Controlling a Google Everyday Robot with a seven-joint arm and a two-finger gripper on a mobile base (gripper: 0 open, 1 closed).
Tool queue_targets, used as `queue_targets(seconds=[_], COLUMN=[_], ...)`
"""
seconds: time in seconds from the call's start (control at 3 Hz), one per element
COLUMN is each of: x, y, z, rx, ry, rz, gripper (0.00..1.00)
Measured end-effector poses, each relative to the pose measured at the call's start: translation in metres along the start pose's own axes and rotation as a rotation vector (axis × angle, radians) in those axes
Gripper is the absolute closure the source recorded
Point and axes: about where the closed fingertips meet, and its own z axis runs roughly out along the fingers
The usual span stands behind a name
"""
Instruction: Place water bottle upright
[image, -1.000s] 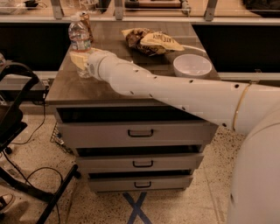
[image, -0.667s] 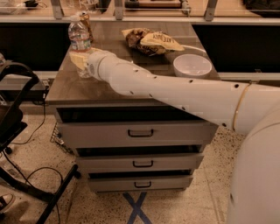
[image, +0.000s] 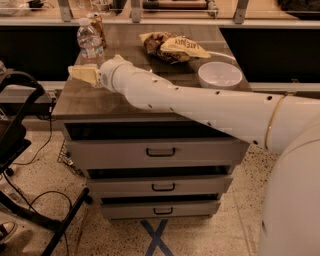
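**Item: tool** (image: 81, 74). It sits at the far left of the worktop (image: 100, 102), just near of the water bottle (image: 90, 44) and low by its base. It is apart, but we cannot tell whether it touches the bottle.

**Step in hand, as we judge it.** The bottle already stands on its base, so what remains is to leave it standing.
- We advise a slow, straight retreat toward the near right, along the arm's own line, with no sideways sweep. A tall, narrow, light bottle is likely to tip at a slight nudge.
- We would keep off the can (image: 97, 22) just behind the bottle.
- We would confirm that the bottle stands free before lifting away.

**Item: water bottle.** Clear ribbed plastic, white cap uppermost, pale label band around the middle. It is upright at the far left corner of the worktop and taller than the can behind it. We cannot tell how full it is.

**Also present.** A snack bag (image: 172, 46) at the far middle and a white bowl (image: 220, 75) to the right, both well apart from the bottle.
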Motion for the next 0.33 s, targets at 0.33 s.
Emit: queue_targets(seconds=[0.33], x=[0.0], y=[0.0001], z=[0.0], rx=[0.0], ry=[0.0], rz=[0.0], gripper=[0.0])
